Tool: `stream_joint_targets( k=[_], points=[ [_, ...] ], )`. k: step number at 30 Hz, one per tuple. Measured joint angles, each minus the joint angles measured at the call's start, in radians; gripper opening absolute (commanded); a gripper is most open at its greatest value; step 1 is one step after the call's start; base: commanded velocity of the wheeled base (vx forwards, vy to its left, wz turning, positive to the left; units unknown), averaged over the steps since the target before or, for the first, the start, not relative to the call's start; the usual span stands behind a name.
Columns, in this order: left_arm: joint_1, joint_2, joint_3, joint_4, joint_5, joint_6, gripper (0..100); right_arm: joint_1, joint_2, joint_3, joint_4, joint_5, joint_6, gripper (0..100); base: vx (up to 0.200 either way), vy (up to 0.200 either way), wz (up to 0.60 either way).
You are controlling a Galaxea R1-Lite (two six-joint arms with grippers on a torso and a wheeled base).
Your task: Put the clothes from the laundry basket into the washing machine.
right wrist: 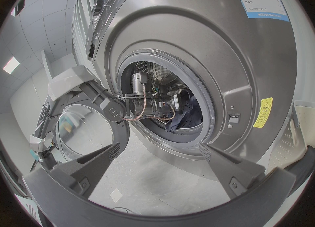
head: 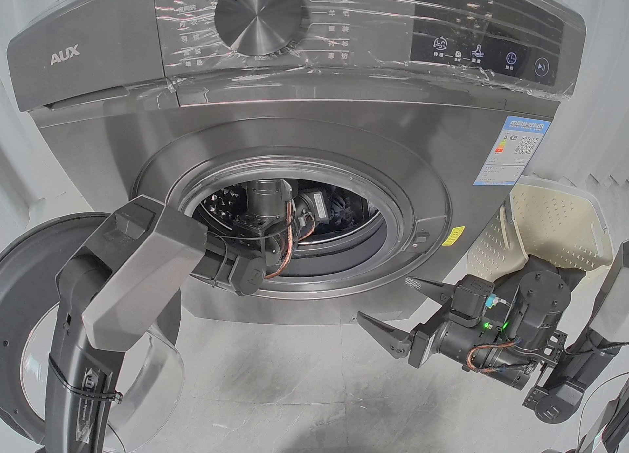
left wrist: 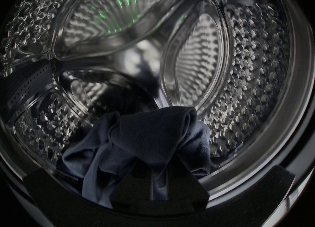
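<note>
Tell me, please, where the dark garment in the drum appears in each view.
Head view: the dark garment is a dim patch in the door opening, just right of the left arm.
Left wrist view: the dark garment is held bunched in the left hand, close to the camera.
Right wrist view: the dark garment lies inside the opening, behind the left arm.
Shared landmark: the drum's dimpled wall.

One washing machine, with one drum, one open door and one dial. One laundry basket. One dark blue garment counted. One yellow sticker, one blue-and-white label. Two hands: left hand, right hand.
</note>
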Motion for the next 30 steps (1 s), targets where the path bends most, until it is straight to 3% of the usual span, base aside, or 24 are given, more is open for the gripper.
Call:
stream_joint_targets(
  k=[11, 12, 23, 30],
  points=[
    [0.027, 0.127, -0.254, -0.044, 0.049, 0.000, 0, 0.000, 0.000, 0.000, 0.000, 0.000, 0.000, 100, 0.000, 0.000, 0.00],
    [0.029, 0.136, -0.264, -0.044, 0.051, 0.000, 100, 0.000, 0.000, 0.000, 0.000, 0.000, 0.000, 100, 0.000, 0.000, 0.00],
    [0.036, 0.155, -0.185, -0.014, 0.053, 0.002, 100, 0.000, 0.002, 0.000, 0.000, 0.000, 0.000, 100, 0.000, 0.000, 0.00],
    [0.031, 0.088, -0.036, 0.119, 0.047, 0.016, 100, 0.000, 0.002, 0.000, 0.000, 0.000, 0.001, 100, 0.000, 0.000, 0.00]
  ],
)
